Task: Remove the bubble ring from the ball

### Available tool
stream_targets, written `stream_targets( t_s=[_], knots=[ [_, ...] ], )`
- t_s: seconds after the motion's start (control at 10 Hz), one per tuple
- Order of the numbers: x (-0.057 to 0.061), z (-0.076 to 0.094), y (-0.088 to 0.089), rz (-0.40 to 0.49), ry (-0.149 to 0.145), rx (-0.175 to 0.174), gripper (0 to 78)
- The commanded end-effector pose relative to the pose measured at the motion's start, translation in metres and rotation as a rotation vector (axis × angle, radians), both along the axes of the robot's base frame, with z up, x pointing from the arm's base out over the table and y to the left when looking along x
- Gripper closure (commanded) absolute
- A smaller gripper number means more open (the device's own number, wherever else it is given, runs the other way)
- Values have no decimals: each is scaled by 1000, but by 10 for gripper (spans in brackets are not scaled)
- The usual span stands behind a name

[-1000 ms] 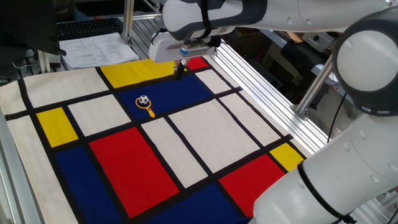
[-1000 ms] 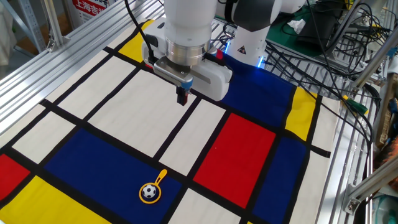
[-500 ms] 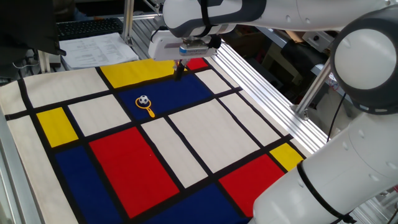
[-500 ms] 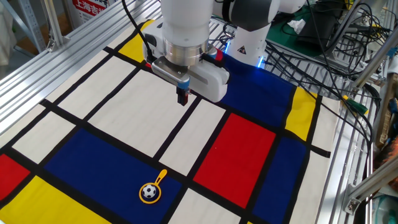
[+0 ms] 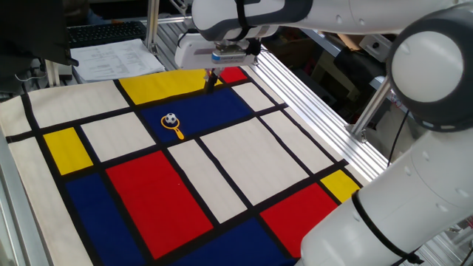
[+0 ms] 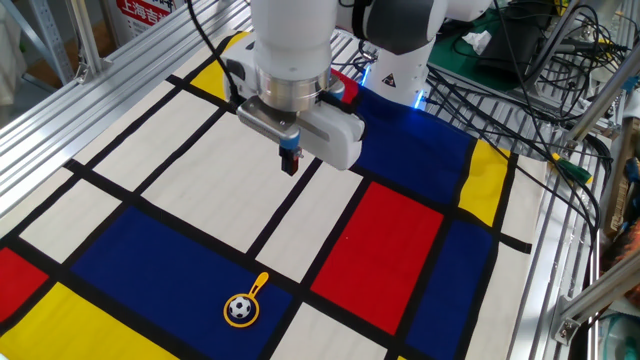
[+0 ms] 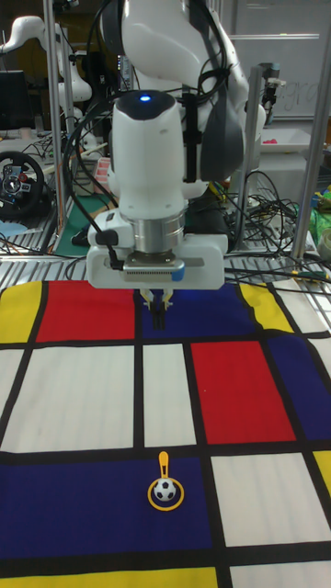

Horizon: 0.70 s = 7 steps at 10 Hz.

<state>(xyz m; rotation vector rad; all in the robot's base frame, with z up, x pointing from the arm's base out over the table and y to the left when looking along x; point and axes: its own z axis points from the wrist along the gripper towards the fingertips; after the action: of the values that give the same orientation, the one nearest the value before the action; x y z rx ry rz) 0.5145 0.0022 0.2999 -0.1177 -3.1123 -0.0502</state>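
Bubble ring [image 6: 243,305]: yellow-orange thin loop with short straight handle, lying flat on a blue rectangle of the mat [image 6: 180,190]. The loop encircles the ball; the handle points away from it toward a black dividing line.

Ball [image 6: 239,308]: white with black patches, resting on the mat inside the loop of the bubble ring. Whether it touches the loop cannot be told. Also seen in the tall fixed view, ball [image 7: 164,491] within ring [image 7: 165,486], and in one fixed view, ball [image 5: 171,118] with ring [image 5: 174,126].

Mat: red, blue, yellow and white rectangles parted by black lines, spread over the bench [image 6: 120,75].

Pincer [image 6: 290,161]: well apart from ring and ball, hanging above the mat with fingers pointing down, drawn together, nothing between them. In the tall fixed view the pincer [image 7: 158,317] is above the blue rectangle nearest the arm's base.

Papers [image 5: 111,58]: beyond the mat's far edge in one fixed view.
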Motion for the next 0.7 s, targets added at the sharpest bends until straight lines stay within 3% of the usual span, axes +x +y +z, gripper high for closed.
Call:
stream_targets(
  t_s=[0.1, 0.7],
  knots=[
    [18, 2, 7, -15, 0, 0, 776],
    [25, -12, 10, -32, -11, -1, 776]
  ],
)
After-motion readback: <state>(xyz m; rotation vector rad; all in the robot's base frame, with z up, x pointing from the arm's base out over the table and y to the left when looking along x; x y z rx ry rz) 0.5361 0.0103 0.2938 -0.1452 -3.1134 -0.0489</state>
